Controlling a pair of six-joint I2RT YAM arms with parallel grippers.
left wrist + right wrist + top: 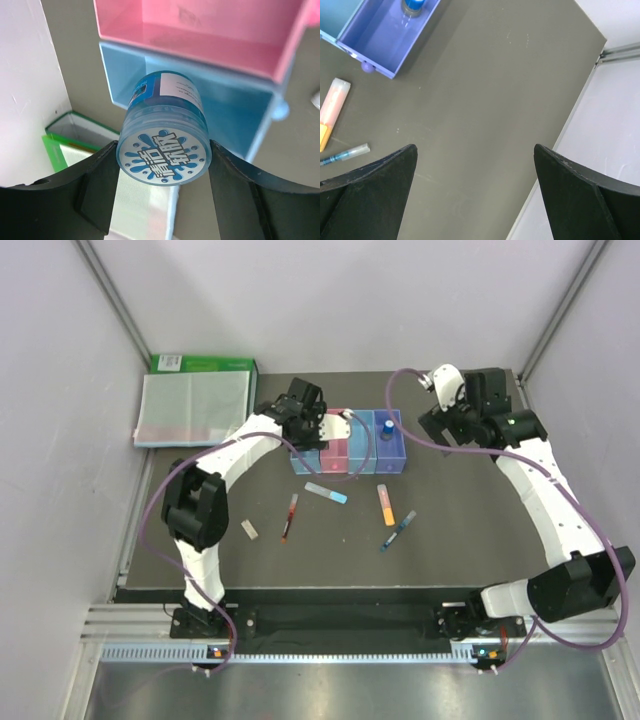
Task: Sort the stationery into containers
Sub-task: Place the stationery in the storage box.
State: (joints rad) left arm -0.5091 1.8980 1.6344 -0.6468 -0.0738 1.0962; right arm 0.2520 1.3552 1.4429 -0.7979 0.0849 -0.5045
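L gripper (pixel 163 161) was clamped on tub (pixel 163 150), its axis pointing fwd at end blue bin (pixel 235 107), which lay just ahead and below, w/ pink bin (pixel 200 45) beyond. R gripper (pixel 475 172) was wide open and empty, well apart.

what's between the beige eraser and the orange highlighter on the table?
Top external view: the slim dark red pen crosses the line from small beige eraser to orange highlighter; otherwise bare dark table.
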